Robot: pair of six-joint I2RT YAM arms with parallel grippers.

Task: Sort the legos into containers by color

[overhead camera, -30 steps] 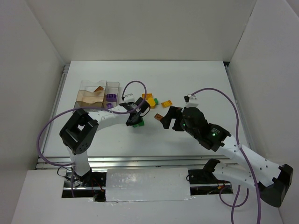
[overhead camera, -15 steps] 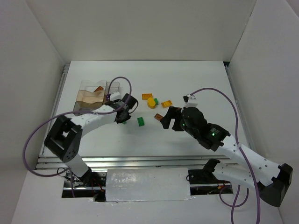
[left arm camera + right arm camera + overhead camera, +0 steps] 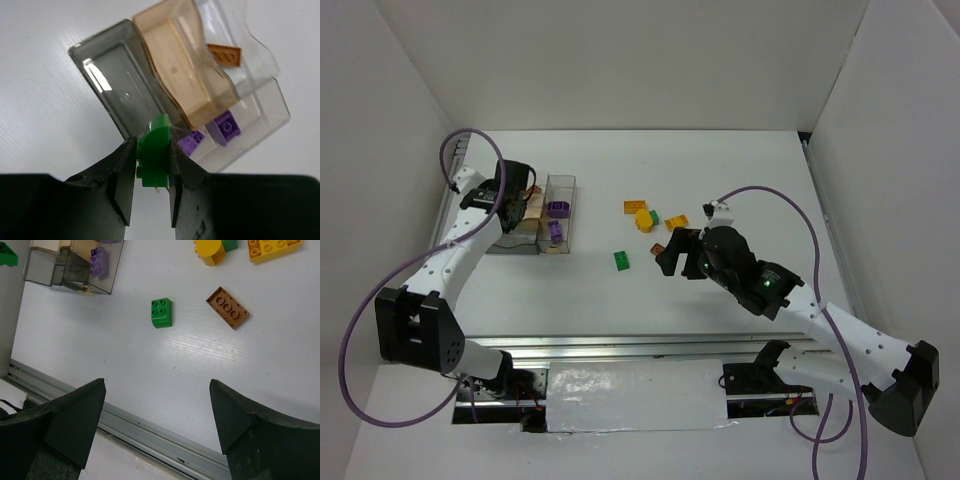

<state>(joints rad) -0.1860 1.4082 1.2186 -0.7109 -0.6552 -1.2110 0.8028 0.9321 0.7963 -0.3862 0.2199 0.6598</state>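
left gripper [image 3: 151,152] clenched on a green curved brick [image 3: 156,134], pinched by its two flat sides, rounded end poking out past the fingertips. the brick hangs over the near corner of the smoky bin [image 3: 112,80], which looks empty. that bin's long axis runs away from the fingers, up and to the left in the wrist view. beside it sit the amber bin [image 3: 175,65] and the clear bin [image 3: 260,112] holding two purple bricks [image 3: 223,127]. judgement: the drop needs a short push forward so the brick clears the rim.

right gripper [image 3: 157,412] spread wide, holding nothing, above the table. it is the nearer arm to the loose green brick [image 3: 161,313] and brown plate [image 3: 227,307].
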